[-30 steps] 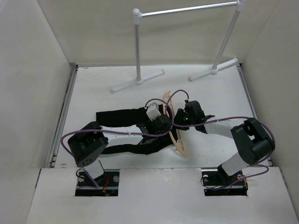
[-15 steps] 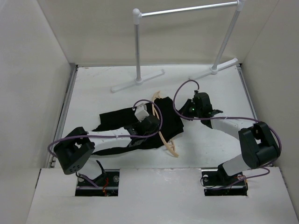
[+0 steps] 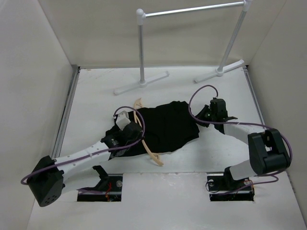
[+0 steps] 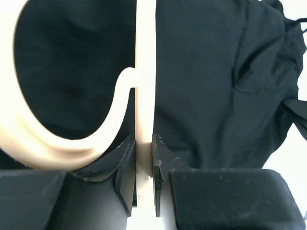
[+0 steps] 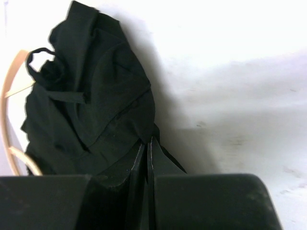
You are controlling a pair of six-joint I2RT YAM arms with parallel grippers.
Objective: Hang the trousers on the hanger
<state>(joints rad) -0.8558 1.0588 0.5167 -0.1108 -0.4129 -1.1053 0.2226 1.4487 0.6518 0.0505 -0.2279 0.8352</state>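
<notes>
The black trousers (image 3: 168, 125) lie bunched on the white table, between the two arms. The tan wooden hanger (image 3: 145, 140) lies across them, with fabric passing through it. My left gripper (image 3: 135, 135) is shut on the hanger's straight bar (image 4: 145, 72), with the jaws pressed against both sides of the wood and black cloth all around. My right gripper (image 3: 200, 118) is shut on a pinch of the trousers' right edge (image 5: 96, 110). The drawstring loop (image 5: 41, 60) shows at the far side of the cloth, and the hanger (image 5: 8, 86) curves past it.
A white-and-grey rail stand (image 3: 141, 48) rises at the back of the table, its feet (image 3: 142, 83) spread toward the middle. White walls close in the left, right and back. Purple cables loop over both arms.
My right gripper has shut on the trousers' edge and moved right. The left arm has carried the hanger left and toward the near edge. More of the trousers now lies between the two.
</notes>
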